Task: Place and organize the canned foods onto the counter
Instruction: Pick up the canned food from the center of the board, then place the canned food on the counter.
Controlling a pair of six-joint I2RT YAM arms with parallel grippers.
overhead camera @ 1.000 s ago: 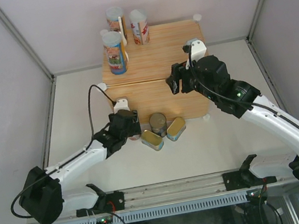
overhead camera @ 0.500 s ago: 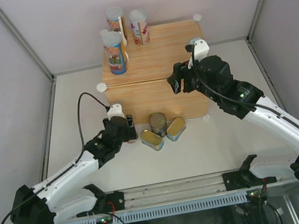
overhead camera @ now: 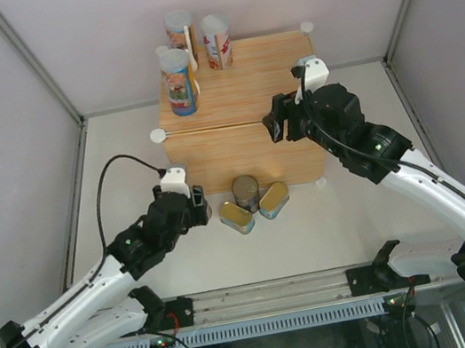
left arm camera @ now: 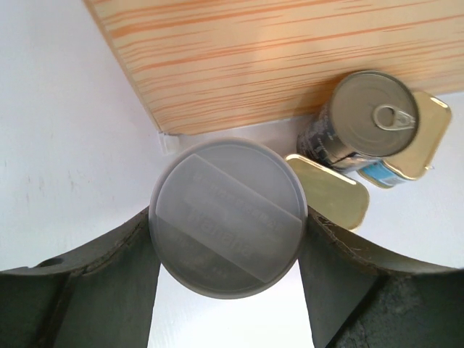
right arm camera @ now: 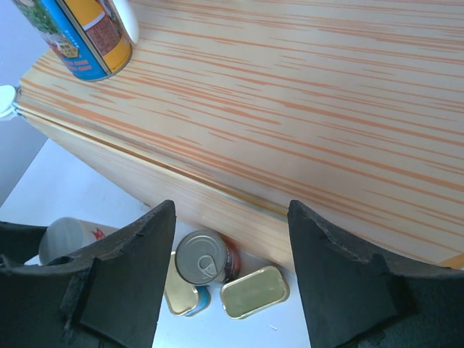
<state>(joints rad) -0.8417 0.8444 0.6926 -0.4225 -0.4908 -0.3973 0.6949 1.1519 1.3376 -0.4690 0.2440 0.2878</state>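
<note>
The last white-lidded can [left arm camera: 227, 217] was down by the front corner of the counter [left arm camera: 275, 58], with my left claw [overhead camera: 195, 206] closed around its sides. I guess that was to keep it upright for the lift. Three tall cans [overhead camera: 179, 82] were already grouped on the counter's back-left corner, leaving room. The dark can [left arm camera: 362, 116] and two gold tins [left arm camera: 330, 192] waited just beside – my right claw [right arm camera: 230, 210] hung wide and empty above the counter top.
</note>
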